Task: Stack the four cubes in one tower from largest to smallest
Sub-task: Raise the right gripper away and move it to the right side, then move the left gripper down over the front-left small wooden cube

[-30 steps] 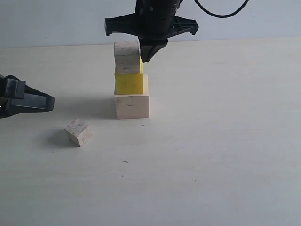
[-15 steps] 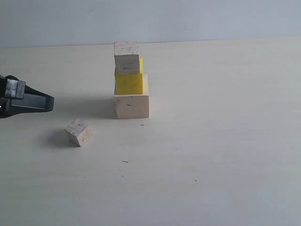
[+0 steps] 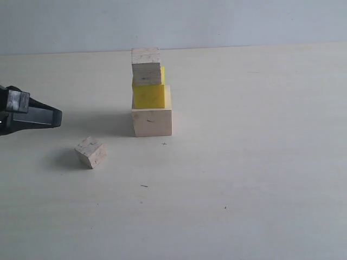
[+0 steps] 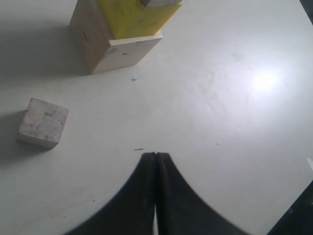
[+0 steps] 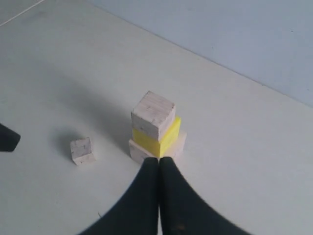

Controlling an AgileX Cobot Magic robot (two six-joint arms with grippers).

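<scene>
Three cubes stand as a column: the large pale cube (image 3: 152,122) lowest, the yellow cube (image 3: 148,95) on it, the grainy pale cube (image 3: 146,67) on top. The small pale cube (image 3: 90,152) lies alone on the table, to the front left of the column. My left gripper (image 3: 54,118) sits at the left edge, shut and empty, a short way behind and left of the small cube (image 4: 43,123). In the left wrist view the left gripper (image 4: 156,155) holds nothing. My right gripper (image 5: 159,160) is shut and empty, raised high above the column (image 5: 153,115); it is out of the exterior view.
The pale table (image 3: 260,162) carries only the cubes and a few small dark specks (image 3: 144,186). A pale wall (image 3: 244,21) rises behind the table's far edge.
The right gripper, which stood at the top cube one second ago, has left the exterior view. The grainy cube stays on the yellow one. The left gripper has barely moved.
</scene>
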